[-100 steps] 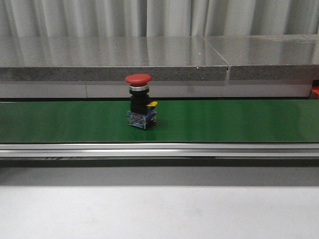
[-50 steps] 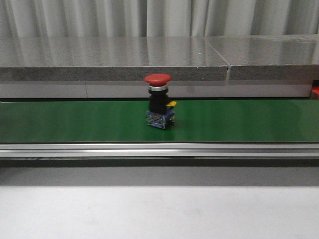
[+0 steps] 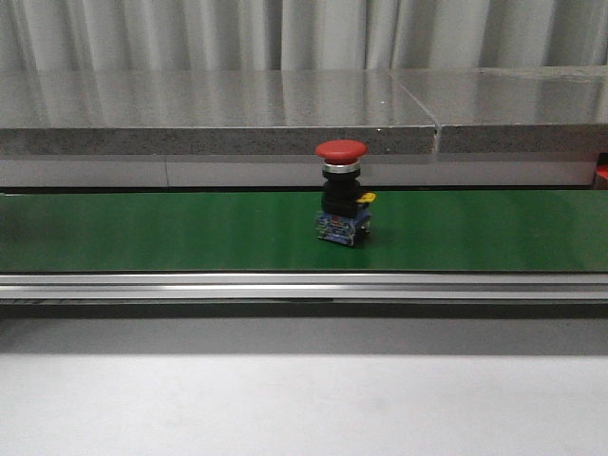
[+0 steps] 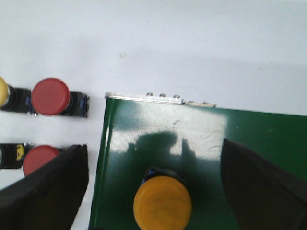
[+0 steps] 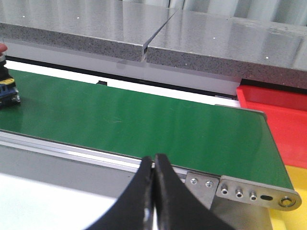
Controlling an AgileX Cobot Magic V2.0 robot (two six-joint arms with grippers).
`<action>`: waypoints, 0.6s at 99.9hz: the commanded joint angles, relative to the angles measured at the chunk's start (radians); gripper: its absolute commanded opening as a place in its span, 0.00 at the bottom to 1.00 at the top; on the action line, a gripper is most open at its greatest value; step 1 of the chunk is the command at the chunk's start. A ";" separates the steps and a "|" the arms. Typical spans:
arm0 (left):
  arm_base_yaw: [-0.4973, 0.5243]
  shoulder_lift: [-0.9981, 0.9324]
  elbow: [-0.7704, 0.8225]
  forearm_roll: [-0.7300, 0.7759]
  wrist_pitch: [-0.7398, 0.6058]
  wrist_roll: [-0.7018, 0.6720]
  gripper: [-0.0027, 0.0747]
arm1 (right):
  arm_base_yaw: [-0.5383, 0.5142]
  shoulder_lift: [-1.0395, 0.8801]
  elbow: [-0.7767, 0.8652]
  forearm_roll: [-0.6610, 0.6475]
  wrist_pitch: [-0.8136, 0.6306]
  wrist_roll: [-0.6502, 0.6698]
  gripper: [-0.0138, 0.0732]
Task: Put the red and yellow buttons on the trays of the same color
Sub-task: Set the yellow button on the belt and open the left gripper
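Nearest the right wrist camera, the right gripper [image 5: 154, 165] sits clenched and empty beside the green belt [image 3: 142, 233]; the left gripper [image 4: 153, 184], released, straddles a yellow button [image 4: 162, 203]. Mid-belt stands the red button [image 3: 342, 204]: rigid, probably light and top-heavy, best held at its black body.

left gripper [image 4: 152, 184] spread wide, right gripper [image 5: 154, 165] fingertips pressed together

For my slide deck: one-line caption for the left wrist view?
Open left end effector above a yellow button on the green conveyor belt.
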 commanded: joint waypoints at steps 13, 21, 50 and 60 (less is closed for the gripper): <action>-0.079 -0.187 0.026 -0.007 -0.151 0.000 0.75 | -0.001 -0.015 -0.009 -0.010 -0.082 -0.006 0.08; -0.106 -0.250 0.078 -0.007 -0.197 0.000 0.75 | -0.001 -0.015 -0.009 -0.010 -0.082 -0.006 0.08; -0.165 -0.532 0.365 -0.025 -0.386 0.000 0.75 | -0.001 -0.015 -0.009 -0.010 -0.082 -0.006 0.08; -0.165 -0.636 0.483 -0.032 -0.452 0.000 0.75 | -0.001 -0.015 -0.009 -0.010 -0.082 -0.006 0.08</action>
